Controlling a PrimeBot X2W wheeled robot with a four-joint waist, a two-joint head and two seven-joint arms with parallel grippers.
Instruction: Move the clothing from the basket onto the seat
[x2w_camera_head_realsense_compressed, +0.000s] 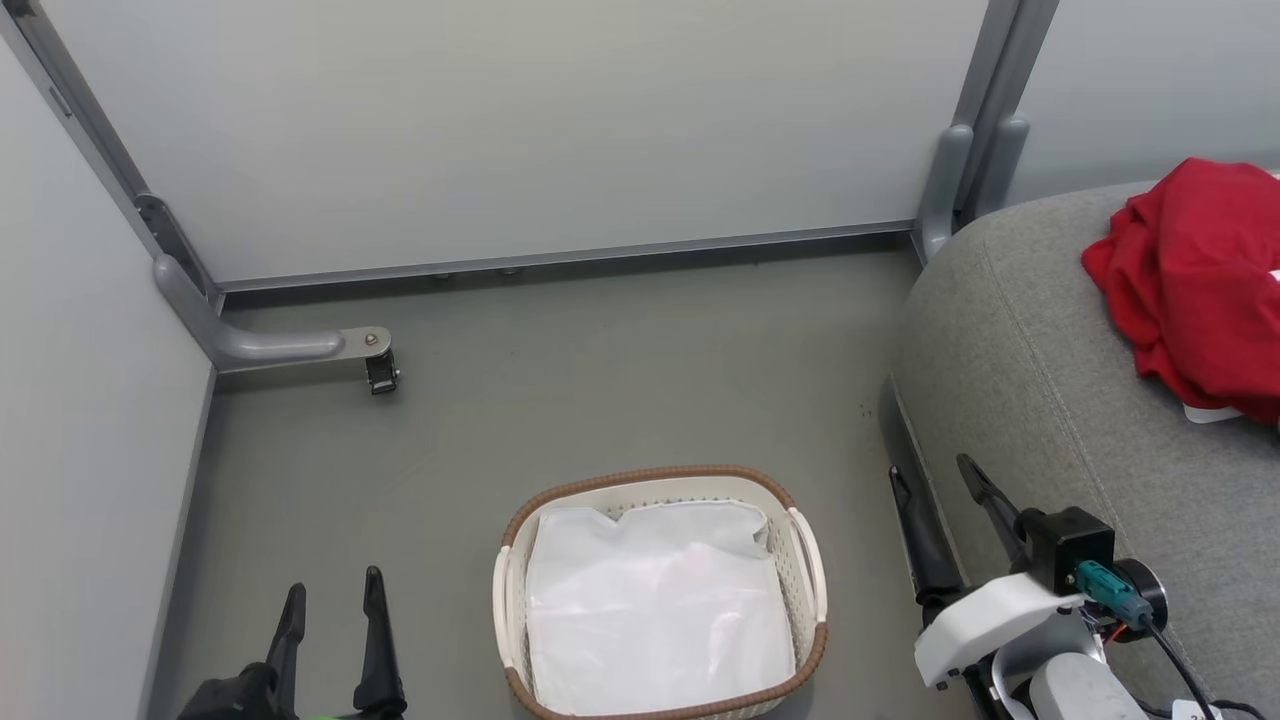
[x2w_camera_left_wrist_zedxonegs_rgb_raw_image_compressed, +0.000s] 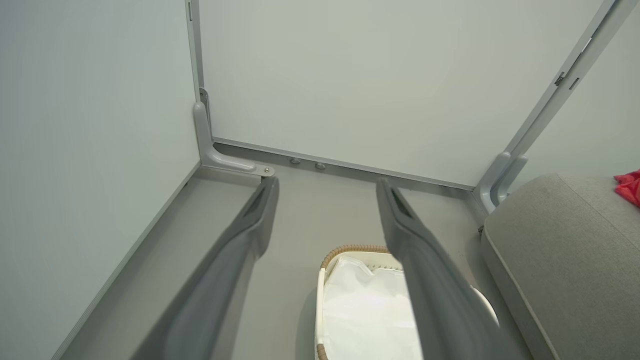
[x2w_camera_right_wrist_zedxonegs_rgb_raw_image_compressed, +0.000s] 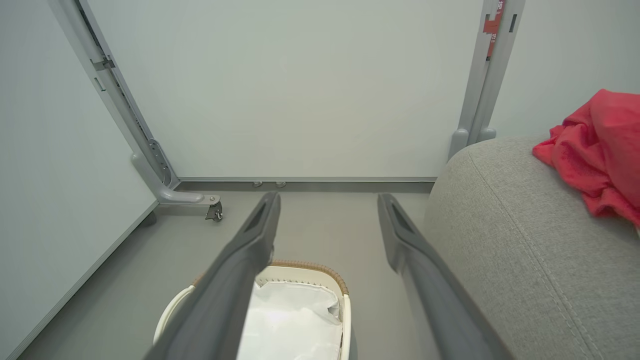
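The red clothing lies crumpled on the grey seat at the right, with a bit of white trim at its lower edge; it also shows as clothing and clothing on the seat. The oval cream basket with a brown woven rim stands on the floor, holding just its white cloth liner. My left gripper is open, low and left of the basket. My right gripper is open between the basket and the seat's front.
Pale partition panels wall in the floor at the back and left. A grey metal foot with a castor sticks out from the back left corner, and twin posts stand behind the seat. Bare grey floor lies beyond the basket.
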